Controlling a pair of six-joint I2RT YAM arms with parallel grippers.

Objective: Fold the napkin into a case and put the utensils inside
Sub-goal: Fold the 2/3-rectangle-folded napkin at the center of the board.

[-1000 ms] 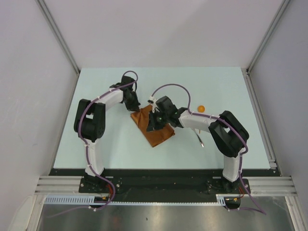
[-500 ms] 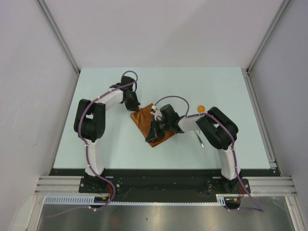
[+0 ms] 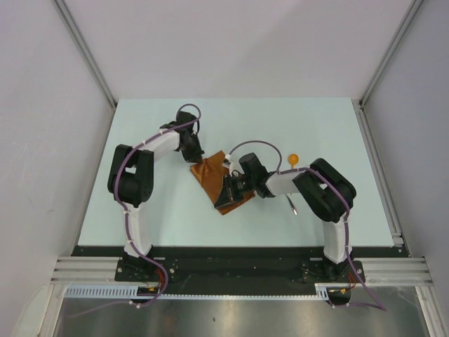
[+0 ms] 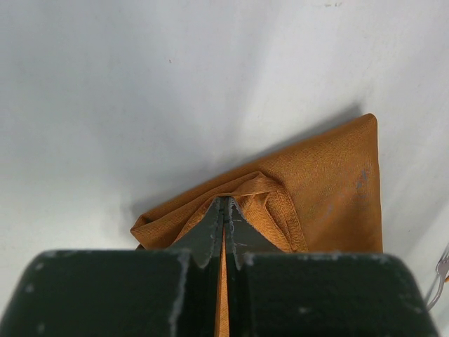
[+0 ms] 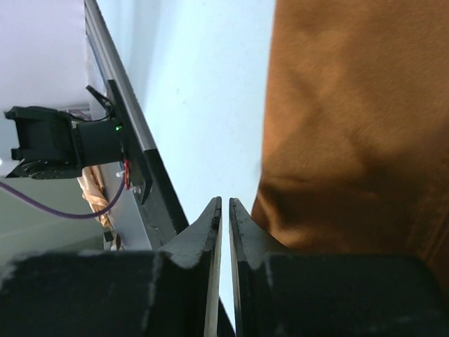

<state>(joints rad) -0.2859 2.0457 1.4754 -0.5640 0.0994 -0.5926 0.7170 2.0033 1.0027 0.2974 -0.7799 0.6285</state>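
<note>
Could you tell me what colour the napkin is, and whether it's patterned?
The napkin is plain rust-orange; clearest in the left wrist view.

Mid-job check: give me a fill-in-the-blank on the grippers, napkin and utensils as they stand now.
1. The left gripper is ____ on a fold of the napkin.
2. The spoon and the fork both lie on the ____ arm's side of the napkin.
3. The right gripper holds ____; the napkin lies beside its fingers.

Missing words: shut; right; nothing.
</note>
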